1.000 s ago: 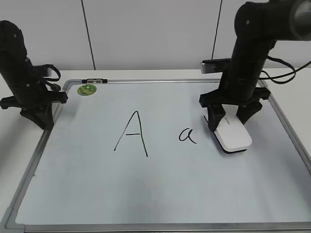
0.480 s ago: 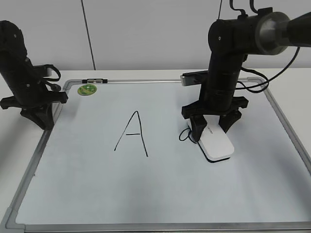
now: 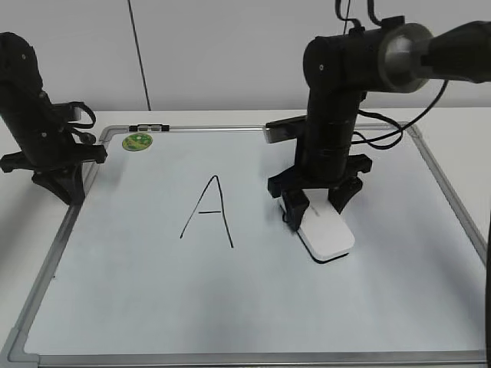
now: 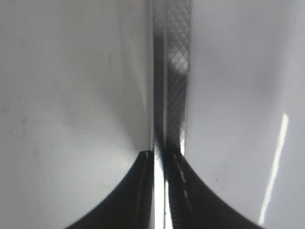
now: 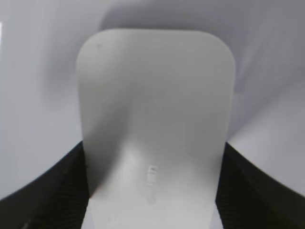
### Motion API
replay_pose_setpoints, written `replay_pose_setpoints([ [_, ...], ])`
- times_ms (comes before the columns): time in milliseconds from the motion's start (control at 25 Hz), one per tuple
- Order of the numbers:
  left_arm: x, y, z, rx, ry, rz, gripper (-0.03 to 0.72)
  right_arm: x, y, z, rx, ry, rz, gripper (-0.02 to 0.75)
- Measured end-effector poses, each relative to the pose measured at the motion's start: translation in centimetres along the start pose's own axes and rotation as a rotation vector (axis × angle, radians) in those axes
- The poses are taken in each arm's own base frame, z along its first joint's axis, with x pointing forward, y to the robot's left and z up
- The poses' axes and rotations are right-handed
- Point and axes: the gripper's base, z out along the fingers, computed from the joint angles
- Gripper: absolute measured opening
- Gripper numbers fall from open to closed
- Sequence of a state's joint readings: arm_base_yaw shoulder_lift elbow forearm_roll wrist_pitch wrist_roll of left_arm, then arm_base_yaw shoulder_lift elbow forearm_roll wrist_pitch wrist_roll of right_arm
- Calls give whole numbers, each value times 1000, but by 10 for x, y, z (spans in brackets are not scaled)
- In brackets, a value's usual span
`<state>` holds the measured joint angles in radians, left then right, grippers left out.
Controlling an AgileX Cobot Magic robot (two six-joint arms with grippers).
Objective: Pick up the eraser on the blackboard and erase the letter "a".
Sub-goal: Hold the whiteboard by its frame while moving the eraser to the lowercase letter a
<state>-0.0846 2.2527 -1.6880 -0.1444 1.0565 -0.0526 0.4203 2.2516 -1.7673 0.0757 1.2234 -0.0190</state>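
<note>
The blackboard (image 3: 253,299) is a pale whiteboard with a silver frame, lying flat on the table. My right gripper (image 3: 313,208) is shut on the white eraser (image 3: 327,237), which rests flat on the board right of the capital "A" (image 3: 209,212). In the right wrist view the eraser (image 5: 155,109) fills the gap between both fingers. Only a bit of the letter "a" shows; the eraser and gripper sit where the rest was. My left gripper (image 3: 61,186) is shut on the board's left frame edge (image 4: 171,71).
A small round green magnet (image 3: 137,141) sits on the board's far left corner. A grey clip (image 3: 149,127) lies on the top frame. The board's right frame (image 3: 453,207) is beyond the right arm.
My right gripper has slid the eraser leftward across the board, from right of the small "a" onto it. Only a bit of the "a" still shows. The left arm has not moved.
</note>
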Motion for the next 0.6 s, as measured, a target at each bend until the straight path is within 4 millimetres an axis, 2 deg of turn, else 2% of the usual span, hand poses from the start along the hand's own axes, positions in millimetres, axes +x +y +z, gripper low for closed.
replay_pose_setpoints([
  [120, 0, 0, 0, 0, 0, 0, 73, 0, 17, 1, 5, 1, -40, 526],
  [240, 0, 0, 0, 0, 0, 0, 74, 1, 25, 2, 6, 2, -58, 526],
  [600, 0, 0, 0, 2, 0, -1, 74, 0, 16, 2, 37, 0, -31, 526],
])
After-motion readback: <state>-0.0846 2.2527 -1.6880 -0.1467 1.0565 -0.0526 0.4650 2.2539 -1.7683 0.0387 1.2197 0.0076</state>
